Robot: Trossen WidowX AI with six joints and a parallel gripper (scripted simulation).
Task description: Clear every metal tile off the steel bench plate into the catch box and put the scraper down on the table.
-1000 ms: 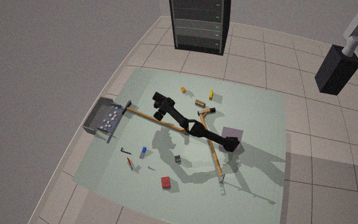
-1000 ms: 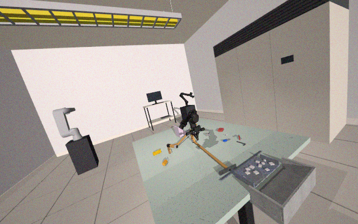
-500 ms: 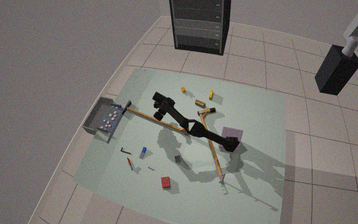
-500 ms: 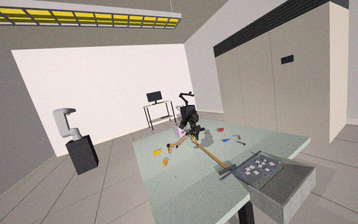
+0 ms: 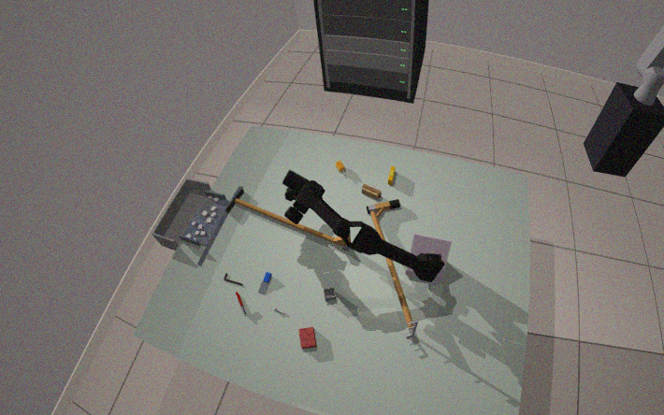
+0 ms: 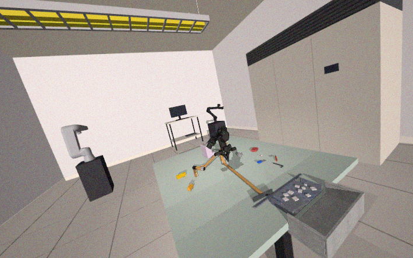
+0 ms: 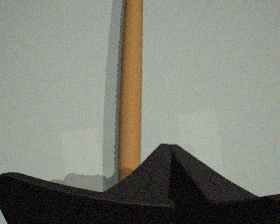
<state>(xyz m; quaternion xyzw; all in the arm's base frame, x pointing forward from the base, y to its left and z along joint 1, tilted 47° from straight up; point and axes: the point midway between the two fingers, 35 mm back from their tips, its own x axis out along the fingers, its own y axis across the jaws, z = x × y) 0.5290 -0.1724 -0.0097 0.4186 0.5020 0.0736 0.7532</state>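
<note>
Wooden-handled scraper [image 5: 272,215] [image 6: 241,177] [image 7: 131,90], its head at the bench plate's [image 5: 209,226] [image 6: 293,206] near edge, lies toward nine o'clock of the clenched, empty pincer [image 5: 291,195] [image 6: 227,157] [image 7: 167,152] from above; at the wrist, its handle rises toward twelve, just left of the fingertips. Pale tiles [image 5: 205,212] [image 6: 295,198] remain on the plate.

Long scraper [image 5: 282,221] [image 6: 241,178] [image 7: 131,90]: wooden handle along surface, dark head at near edge of blue-grey steel plate [image 5: 214,221] [image 6: 281,191]. Small pale square tiles [image 5: 204,212] [image 6: 295,198] scattered on plate, uncleared. Grey open-topped catch box [image 5: 172,239] [image 6: 344,221] adjoins far end.
</note>
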